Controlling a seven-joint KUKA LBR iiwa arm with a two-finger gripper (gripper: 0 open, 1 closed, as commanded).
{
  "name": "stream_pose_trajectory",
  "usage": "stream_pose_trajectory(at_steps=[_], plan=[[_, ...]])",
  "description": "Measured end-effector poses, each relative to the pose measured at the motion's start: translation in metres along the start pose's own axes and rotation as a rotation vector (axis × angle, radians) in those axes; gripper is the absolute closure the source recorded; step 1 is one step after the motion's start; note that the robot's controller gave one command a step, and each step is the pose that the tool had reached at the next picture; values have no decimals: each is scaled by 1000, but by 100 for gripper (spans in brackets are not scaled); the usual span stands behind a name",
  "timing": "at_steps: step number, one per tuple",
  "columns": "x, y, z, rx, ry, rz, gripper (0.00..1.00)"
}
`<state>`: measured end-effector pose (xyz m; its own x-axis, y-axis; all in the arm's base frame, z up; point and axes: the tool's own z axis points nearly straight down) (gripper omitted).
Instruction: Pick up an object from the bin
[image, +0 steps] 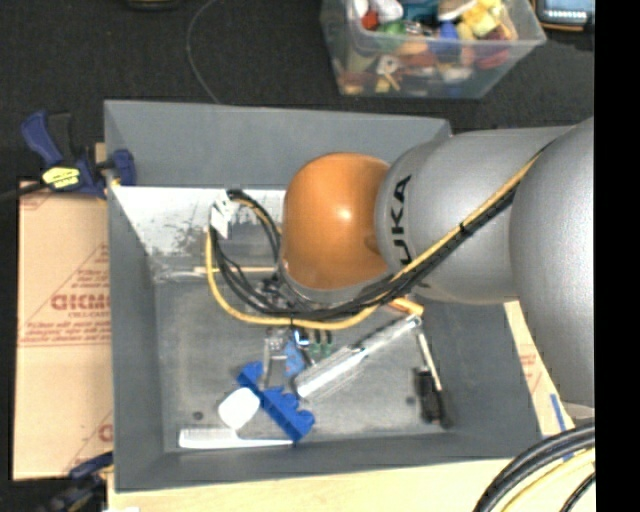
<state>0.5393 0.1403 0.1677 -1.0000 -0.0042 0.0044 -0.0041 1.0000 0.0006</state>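
— Where to find the tool (280, 352)?
— Down over the middle of the grey metal bin (200, 140), tucked under the orange wrist cover (335, 220). Cannot tell its opening, nor anything in its grip.
— Nearest to it?
— Just toward the near wall, a blue plastic block (278, 403), long axis slanting to the lower right, against a white oval cap (238, 408). Just beside on the right, a clear tube (352, 358), slanting the other way.
— Hard to make out?
— Blue and green bits (305, 347) right at the tool, half under cables (225, 290).
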Motion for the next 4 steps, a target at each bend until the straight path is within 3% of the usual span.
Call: stream_pose_trajectory(at_steps=[1,2,3,4], plan=[[-2,-1,-4,-1,-7,4,0],[12,-68,98,2,-4,1,0],[-15,-108,36,-5,-22,29,0],[-14,-157,68,1,-3,-162,0]])
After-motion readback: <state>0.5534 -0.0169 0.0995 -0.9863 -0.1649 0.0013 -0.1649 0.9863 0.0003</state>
